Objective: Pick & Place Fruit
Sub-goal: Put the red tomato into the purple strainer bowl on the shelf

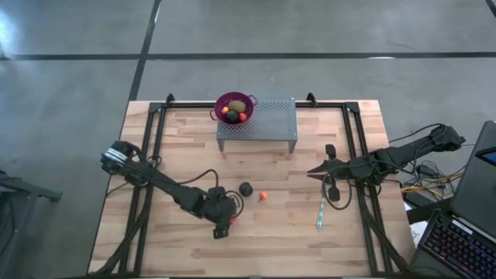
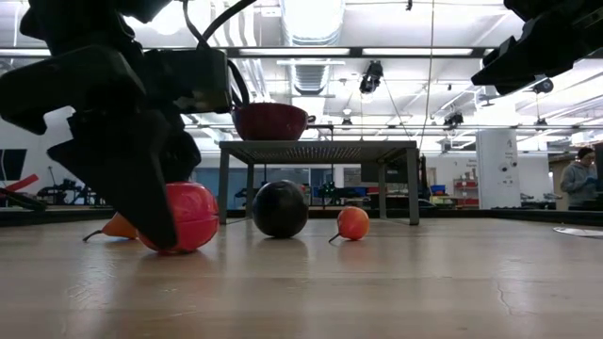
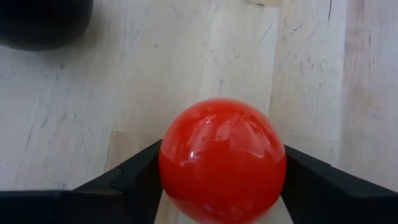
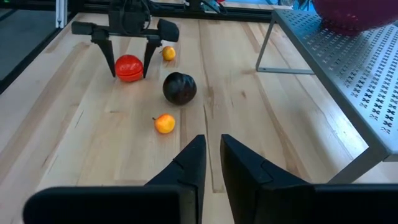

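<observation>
Red and glossy, the ball sits on the wooden table between the two dark fingers of the left gripper, which has its jaws set to either side of the fruit and touching or nearly touching it. The low view shows the ball resting on the wood, so I judge the step in hand to be the grasp itself, with the lift not yet made. Just beside it lies a dark brown-black ball, with a small orange fruit near that one and a second small orange fruit just beyond the left gripper. At the far side of the table a perforated metal stand carries a purple colander bowl that already holds several fruits, an olive-green one and a red one among them. The next move, as I read it, calls for a firm close on the smooth round ball, a straight lift clear of the dark ball alongside, then a carry up and over the bowl's rim. The right gripper waits over the table's right side, fingers close together with only a slim gap and holding nothing, near a slim teal stick. No brand, label or writing can be read anywhere.
</observation>
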